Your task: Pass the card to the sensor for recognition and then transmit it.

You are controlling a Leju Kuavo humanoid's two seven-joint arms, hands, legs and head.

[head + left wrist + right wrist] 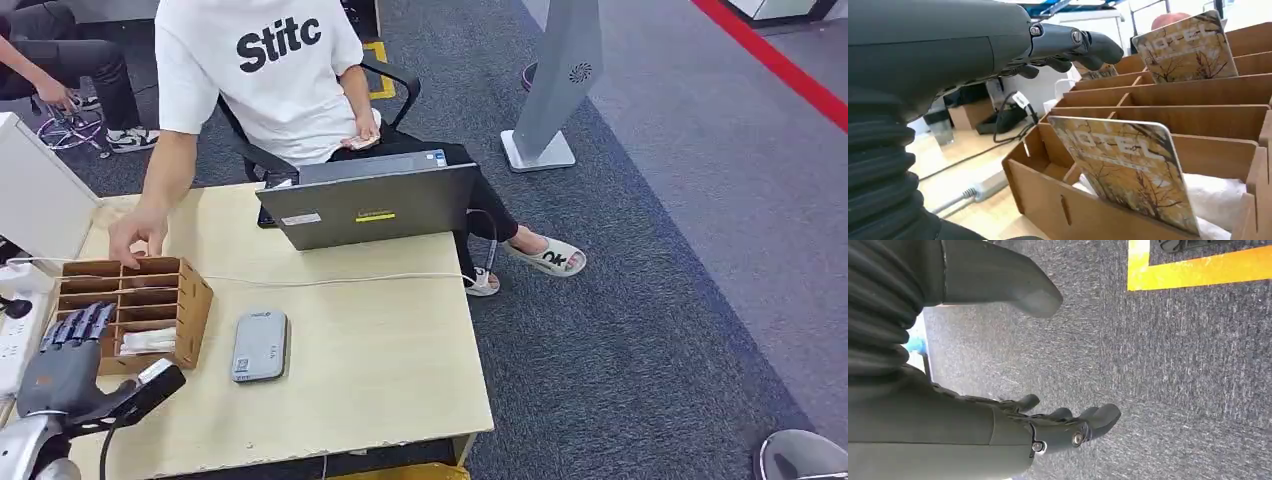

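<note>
Card [1128,172] stands tilted in the nearest compartment of the wooden rack [190,300], just ahead of my left hand [72,345] and below its fingertips; not yet touched. My left hand hovers at the rack's near end, fingers extended and apart, holding nothing. My judgement: the task is at its start, with the pick still to come, then the pass over the sensor, then the hand-over. White padding lies in the same compartment behind the card, so my fingers have some give there, but the front wall of the rack rises close against the card's lower face, leaving only its upper edge and corners free to pinch. Just beyond the rack on my right side lies the grey sensor pad [260,346], flat on the table [400,380], with bare tabletop around it; I judge the sweep from rack to pad short and unobstructed. Further out, a second card [1188,47] stands in a far compartment, and a person's hand [135,238] rests at the rack's far end, so I should keep to the near slots. A white cable [330,281] crosses the table past the rack, then a laptop [375,208] at the far edge. My right hand [1063,427] hangs over carpet, fingers loosely curled, holding nothing.
</note>
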